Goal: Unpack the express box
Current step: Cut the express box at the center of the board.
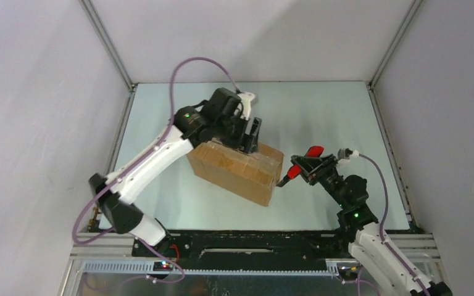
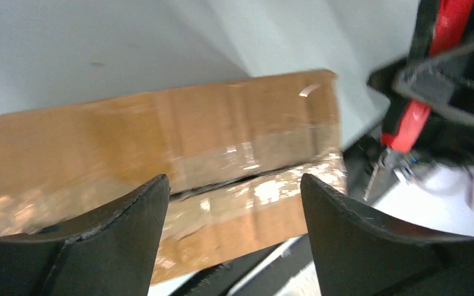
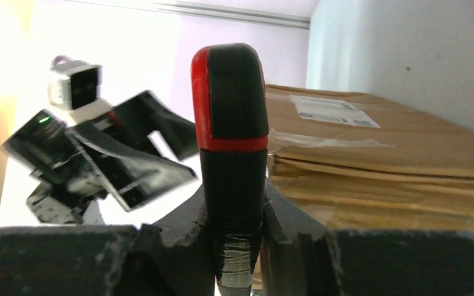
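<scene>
Pale grey walls close in a pale green desk [image 1: 321, 117], and the brown corrugated cardboard express box [image 1: 237, 169] lies askew at its middle, flaps taped shut.

The main risk is the box sliding. The left jaws stand wide apart above the middle of its far edge and hold nothing, so a push from the right would probably skid it across the desk. If those jaws close or press unevenly, the carton could tilt. On the right, the slim red and black handled tool [image 1: 302, 161], seemingly a cutter, points its tip at the box's right end. Driven too deep, it may harm the contents; off the clear tape seam [image 2: 241, 166], it would only score cardboard. It could also twist in its grip.

The left arm [image 1: 154, 157] stretches forward and bends down over the box top, its wrist turned steeply downward. The right arm [image 1: 352, 197] stays lower and nearer its base. The right jaws are clamped on the tool's handle, angled leftward toward the box.
</scene>
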Controlling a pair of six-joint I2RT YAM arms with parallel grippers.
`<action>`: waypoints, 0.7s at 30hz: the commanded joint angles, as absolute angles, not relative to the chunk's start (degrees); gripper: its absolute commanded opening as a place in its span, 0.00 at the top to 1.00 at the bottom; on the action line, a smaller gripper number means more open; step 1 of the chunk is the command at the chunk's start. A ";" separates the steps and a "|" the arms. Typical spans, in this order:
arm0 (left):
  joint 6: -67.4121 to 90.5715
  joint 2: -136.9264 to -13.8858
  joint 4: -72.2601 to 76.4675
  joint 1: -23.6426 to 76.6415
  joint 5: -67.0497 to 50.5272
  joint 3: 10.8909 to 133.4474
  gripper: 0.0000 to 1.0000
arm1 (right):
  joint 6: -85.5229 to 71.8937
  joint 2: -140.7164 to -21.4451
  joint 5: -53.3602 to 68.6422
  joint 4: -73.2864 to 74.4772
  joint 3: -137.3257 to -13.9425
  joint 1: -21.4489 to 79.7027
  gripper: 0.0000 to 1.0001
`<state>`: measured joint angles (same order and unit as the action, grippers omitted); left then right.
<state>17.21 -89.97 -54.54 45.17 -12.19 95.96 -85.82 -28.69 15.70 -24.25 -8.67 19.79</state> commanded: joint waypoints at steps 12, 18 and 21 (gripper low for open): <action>17.50 -77.45 -60.24 47.46 23.47 85.00 0.03 | -93.43 -39.62 4.98 -50.79 -0.18 25.83 1.00; 20.41 -68.92 -52.09 41.91 31.54 78.26 0.02 | -94.25 -44.09 4.47 -57.68 1.09 26.74 1.00; 18.90 -70.02 -52.18 41.46 31.20 80.49 0.02 | -94.46 -45.46 4.39 -59.06 1.19 26.88 1.00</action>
